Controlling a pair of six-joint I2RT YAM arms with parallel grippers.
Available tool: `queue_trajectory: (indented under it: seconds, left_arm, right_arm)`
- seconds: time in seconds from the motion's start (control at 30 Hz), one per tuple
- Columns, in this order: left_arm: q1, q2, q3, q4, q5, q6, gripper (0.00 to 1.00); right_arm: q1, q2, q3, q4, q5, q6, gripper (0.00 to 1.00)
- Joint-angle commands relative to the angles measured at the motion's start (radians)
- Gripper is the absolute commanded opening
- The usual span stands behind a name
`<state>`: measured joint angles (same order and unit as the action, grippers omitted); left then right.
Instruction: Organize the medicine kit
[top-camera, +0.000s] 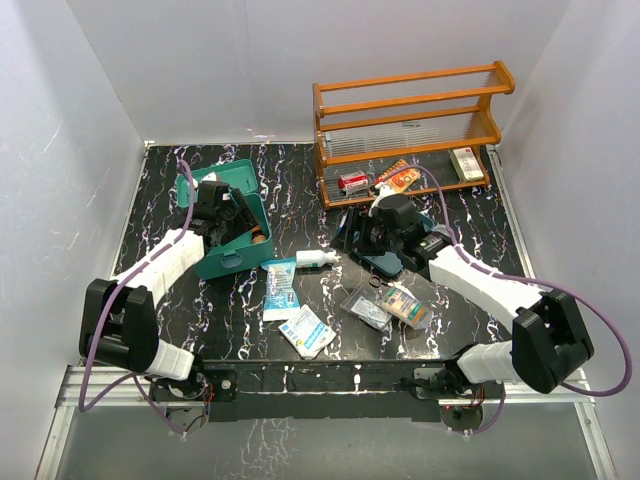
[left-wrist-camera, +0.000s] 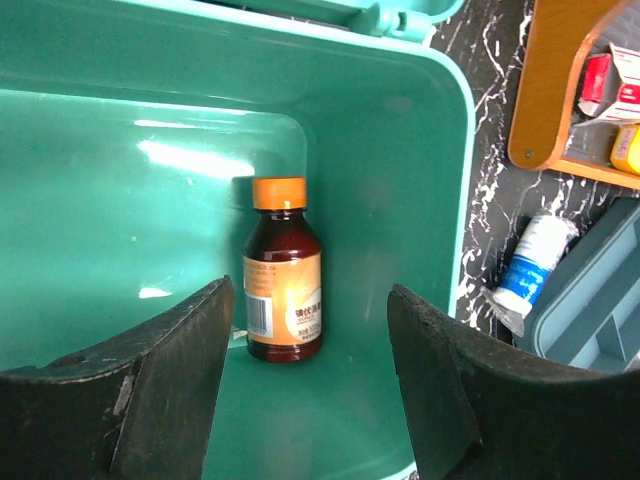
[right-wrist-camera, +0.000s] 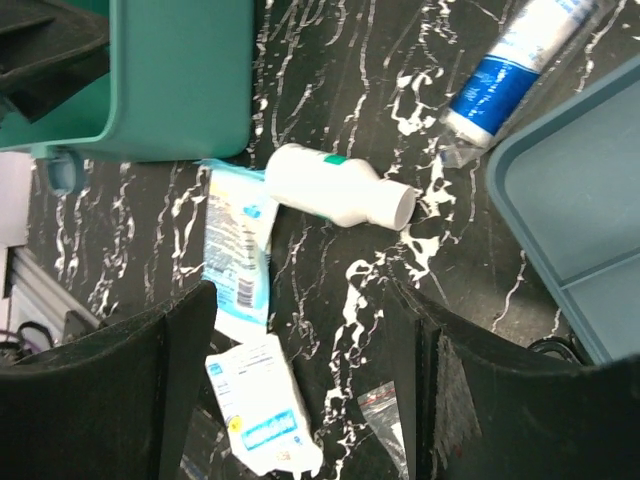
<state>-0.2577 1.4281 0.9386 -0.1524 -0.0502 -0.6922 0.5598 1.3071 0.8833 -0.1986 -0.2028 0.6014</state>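
Medicine kit (top-camera: 232, 262), lid open, left of table centre. The left gripper (left-wrist-camera: 310, 300) hangs half-spread and empty above the brown bottle (left-wrist-camera: 284, 270) stowed inside. The right gripper (right-wrist-camera: 300, 300), wide and empty, hovers over a white bottle (right-wrist-camera: 335, 187) (probably the next item to pack).

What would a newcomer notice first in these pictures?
The open teal medicine kit at left stands out, with a brown orange-capped bottle inside. A bright orange wooden rack stands back right, and packets and a white bottle lie scattered in the middle.
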Motion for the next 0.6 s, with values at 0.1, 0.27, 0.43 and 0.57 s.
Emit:
queue_trajectory:
  seconds: [0.1, 0.27, 0.43, 0.57]
  left_arm:
    - [-0.005, 0.015, 0.002, 0.061, -0.029, 0.007, 0.6]
    - [-0.006, 0.052, 0.029, 0.061, -0.004, -0.041, 0.57]
    - [-0.005, 0.042, 0.02, 0.034, -0.055, -0.078, 0.53]
    - [-0.005, 0.055, 0.025, 0.038, -0.034, -0.028, 0.54]
  right_arm:
    - [-0.005, 0.057, -0.063, 0.18, 0.123, -0.02, 0.64]
    - [-0.003, 0.081, -0.173, 0.316, 0.227, -0.045, 0.61]
    - [-0.003, 0.109, -0.236, 0.397, 0.25, -0.066, 0.61]
    - [-0.003, 0.144, -0.209, 0.405, 0.239, -0.156, 0.61]
